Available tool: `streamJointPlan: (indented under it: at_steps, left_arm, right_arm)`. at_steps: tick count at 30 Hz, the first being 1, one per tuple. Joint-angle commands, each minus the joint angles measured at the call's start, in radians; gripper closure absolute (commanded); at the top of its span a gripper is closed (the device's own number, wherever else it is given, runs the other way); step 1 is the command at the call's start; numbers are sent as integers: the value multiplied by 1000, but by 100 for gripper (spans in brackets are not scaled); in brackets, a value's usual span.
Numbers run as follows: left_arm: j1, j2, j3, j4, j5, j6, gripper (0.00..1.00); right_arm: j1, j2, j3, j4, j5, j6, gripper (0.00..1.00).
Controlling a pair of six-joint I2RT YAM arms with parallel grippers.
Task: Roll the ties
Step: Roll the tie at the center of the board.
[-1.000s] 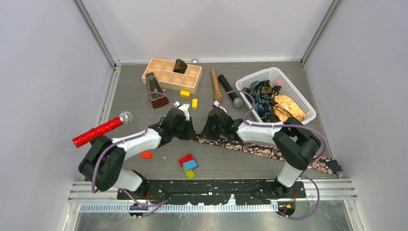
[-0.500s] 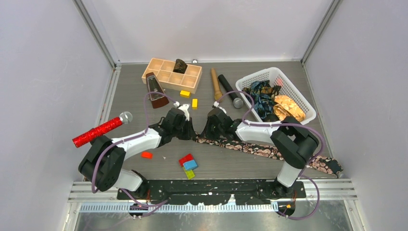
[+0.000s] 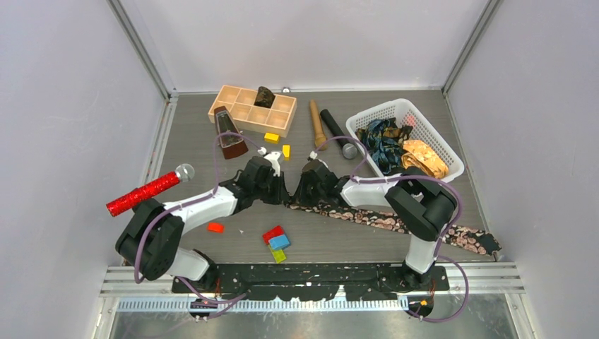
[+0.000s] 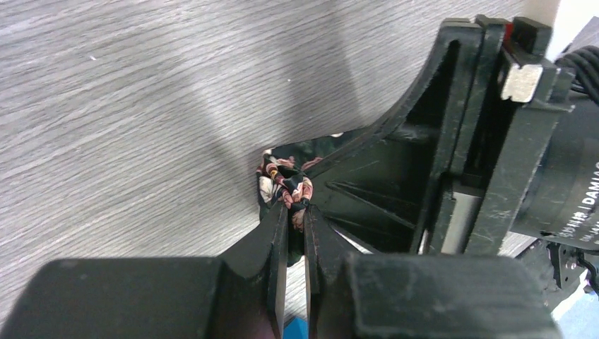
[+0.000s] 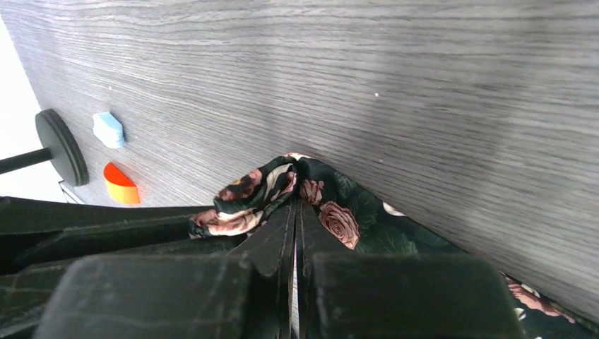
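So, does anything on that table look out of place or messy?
Yes. The red glittery microphone lies askew over the left edge of the table, its handle poking past the wood. Small coloured blocks are scattered loose near the arms, and ties sit crumpled in the white basket.

The left arm (image 3: 201, 206) and the right arm (image 3: 367, 192) are built alike: rounded matte black joint housings are joined by smooth white links. A thin purple cable (image 3: 215, 159) is looped loosely along each arm. Both bases are fixed to a long black plate (image 3: 311, 274) at the near edge of the surface. The left hand (image 4: 295, 212) and the right hand (image 5: 295, 205) are each made of two flat black fingers that taper to thin tips, carried on a ribbed black frame. White lettering (image 4: 583, 205), only partly readable, is printed on a round black motor housing.
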Motion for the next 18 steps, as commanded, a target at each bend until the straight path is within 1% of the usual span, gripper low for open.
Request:
streamJointPlan:
  at_steps: [1, 4, 9, 18]
  left_arm:
    - [-13, 20, 45, 29, 80, 28, 97]
    - [-19, 49, 53, 33, 118, 32, 97]
    - [-24, 85, 59, 54, 114, 31, 98]
    - [-24, 103, 70, 53, 104, 25, 98]
  right_arm:
    - [-2, 13, 9, 123, -35, 5, 96]
    - [-3, 20, 1, 153, -41, 9, 96]
    - [-7, 11, -18, 153, -42, 16, 96]
    - [-10, -120, -70, 70, -25, 2, 93]
